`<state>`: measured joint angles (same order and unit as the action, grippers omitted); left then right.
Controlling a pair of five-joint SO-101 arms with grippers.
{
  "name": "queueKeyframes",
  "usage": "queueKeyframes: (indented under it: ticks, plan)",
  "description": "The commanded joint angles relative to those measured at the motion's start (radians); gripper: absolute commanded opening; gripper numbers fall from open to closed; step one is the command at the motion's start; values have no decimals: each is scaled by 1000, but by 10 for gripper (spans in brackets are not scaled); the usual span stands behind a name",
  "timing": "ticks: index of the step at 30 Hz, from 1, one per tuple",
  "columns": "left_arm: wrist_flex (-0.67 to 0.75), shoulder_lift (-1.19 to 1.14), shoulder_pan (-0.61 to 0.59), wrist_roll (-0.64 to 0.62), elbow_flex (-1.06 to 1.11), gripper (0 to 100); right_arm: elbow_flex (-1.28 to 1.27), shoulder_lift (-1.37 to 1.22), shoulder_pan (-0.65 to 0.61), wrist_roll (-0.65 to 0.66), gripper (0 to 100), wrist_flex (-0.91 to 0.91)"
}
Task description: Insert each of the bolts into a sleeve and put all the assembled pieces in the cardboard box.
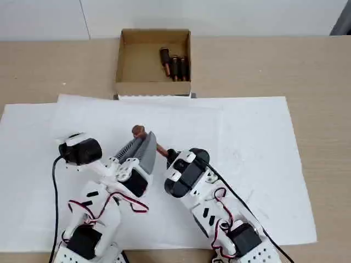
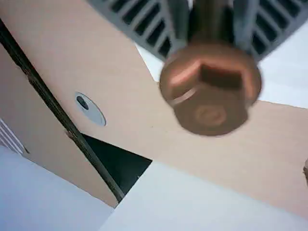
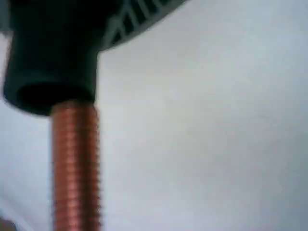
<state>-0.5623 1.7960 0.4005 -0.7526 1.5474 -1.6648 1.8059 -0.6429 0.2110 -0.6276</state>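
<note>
Copper bolt point(image 2: 210, 86) is clamped by its head in the left end effector point(image 1: 145, 139). From the right wrist we see its thread entering the black sleeve point(image 3: 50, 53), which the right end effector point(image 1: 170, 155) grips above the paper point(image 1: 247, 137).

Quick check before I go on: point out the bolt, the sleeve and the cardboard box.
bolt point(image 2: 210, 89): left wrist view, centre of its hex head.
sleeve point(image 3: 53, 62): right wrist view, on its black outer wall.
cardboard box point(image 1: 140, 63): high view, on a bare part of its floor.
</note>
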Motion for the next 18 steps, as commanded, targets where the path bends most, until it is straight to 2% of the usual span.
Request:
queueKeyframes:
  ticks: [1, 11, 18]
  plan:
    - [0, 12, 6, -5, -8, 5, 8, 8, -1, 9, 3, 30]
    - [44, 12, 9, -5, 70, 5, 11, 8, -44, 40, 3, 28]
    - [37, 11, 98, -3, 104, 5, 20, 8, -44, 44, 3, 28]
